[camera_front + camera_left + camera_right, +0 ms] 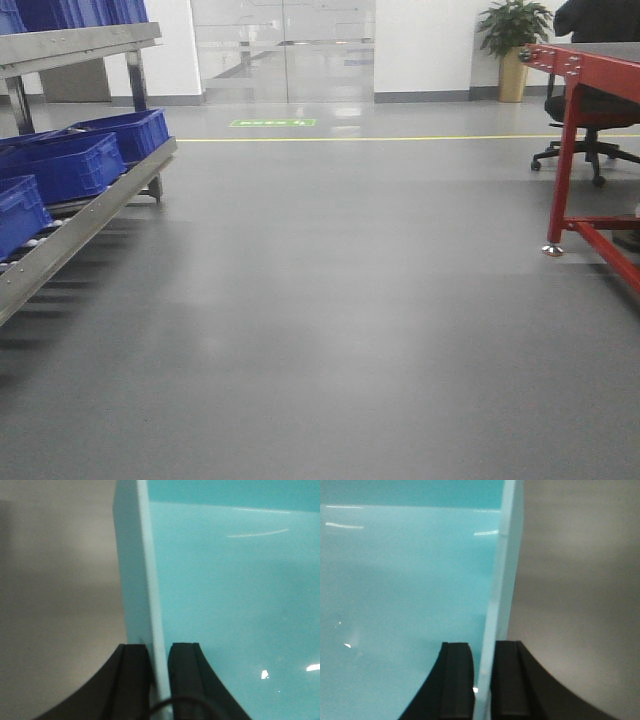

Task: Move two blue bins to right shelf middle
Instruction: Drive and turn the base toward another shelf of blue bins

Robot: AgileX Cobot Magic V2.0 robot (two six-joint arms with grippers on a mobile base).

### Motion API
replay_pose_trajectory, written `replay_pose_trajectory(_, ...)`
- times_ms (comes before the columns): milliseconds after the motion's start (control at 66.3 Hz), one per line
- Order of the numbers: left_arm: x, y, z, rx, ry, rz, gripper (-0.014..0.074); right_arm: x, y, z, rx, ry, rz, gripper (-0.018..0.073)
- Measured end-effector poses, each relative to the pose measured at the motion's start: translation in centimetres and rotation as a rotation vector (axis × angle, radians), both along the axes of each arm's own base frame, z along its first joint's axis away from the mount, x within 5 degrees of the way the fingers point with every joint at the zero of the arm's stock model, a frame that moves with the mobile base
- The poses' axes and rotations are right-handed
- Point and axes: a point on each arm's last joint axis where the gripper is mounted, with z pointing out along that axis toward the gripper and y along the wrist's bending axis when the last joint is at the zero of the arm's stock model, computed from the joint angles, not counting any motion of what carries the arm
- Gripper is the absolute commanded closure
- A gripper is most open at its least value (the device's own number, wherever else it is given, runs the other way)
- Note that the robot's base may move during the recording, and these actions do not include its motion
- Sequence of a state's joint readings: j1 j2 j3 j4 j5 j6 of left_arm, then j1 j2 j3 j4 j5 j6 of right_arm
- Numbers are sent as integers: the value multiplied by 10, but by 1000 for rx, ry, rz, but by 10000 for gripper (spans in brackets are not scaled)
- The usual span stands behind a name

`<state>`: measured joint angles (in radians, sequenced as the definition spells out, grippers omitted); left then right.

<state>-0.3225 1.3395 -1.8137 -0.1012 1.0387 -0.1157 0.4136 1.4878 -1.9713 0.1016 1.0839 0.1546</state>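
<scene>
Progress is sitting, by my judgement, in the carrying stage: pickup is looking done, delivery not yet. The left tool (159, 652) is clamping its two black fingers on one thin side wall of a pale sky-blue rectangular plastic bin (230, 605). The bin's smooth inside is spreading to this tool's right and the grey polished floor (55, 580) is lying to its left. The right tool (481, 652) is pinching what looks like the opposite wall, with the bin to its left and floor to its right. Whether a second bin is nesting underneath, the wrist views are not showing. The right shelf middle tier is not appearing in any view, so placing is looking undone. The visible part of the bin's inside is holding nothing, only glints. Ahead and left of both tools, dark blue plastic crates (70, 165) are sitting on a slanted metal roller rack (90, 220), their contents hidden. Ahead and right, a red steel-framed worktop (580, 65) is standing.
</scene>
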Motion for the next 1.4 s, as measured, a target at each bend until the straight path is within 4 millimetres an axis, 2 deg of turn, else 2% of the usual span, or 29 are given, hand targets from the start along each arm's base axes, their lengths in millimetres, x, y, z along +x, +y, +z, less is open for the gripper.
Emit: replay_pose_trajectory(1403,0,0,0,0,-4,1,707,0,0,1,4,-7,-1,712)
